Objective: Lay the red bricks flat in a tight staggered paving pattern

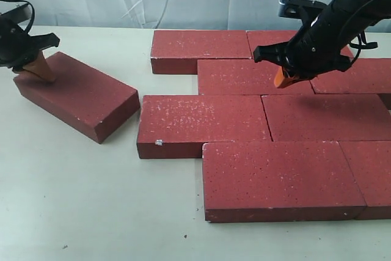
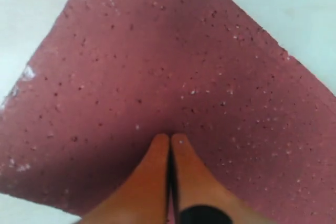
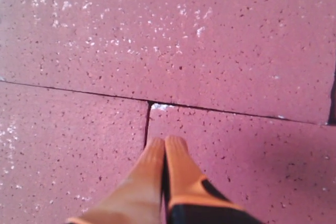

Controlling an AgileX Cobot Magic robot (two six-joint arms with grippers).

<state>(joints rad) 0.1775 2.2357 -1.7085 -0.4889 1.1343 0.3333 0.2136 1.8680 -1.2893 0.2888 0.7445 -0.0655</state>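
One brick is lying loose and askew at the left of the frame, apart from the eight paved bricks. How is it best brought in?

— I'd judge it is needing a turn first, so its long side is running parallel to the rows. Then it is wanting a slow slide across the table until it is butting tight against the patch, joints offset. Pushing near one end is likely to swing it. That is useful for the turn, but for the slide the contact is better placed nearer the middle.

And what are the grippers doing?

— The left gripper is pressing its fingers, closed together and holding nothing, on the loose brick's far left end. The right gripper, also pinched together and empty, is sitting over the paved bricks in the upper right, just beside a joint. It is not touching them.
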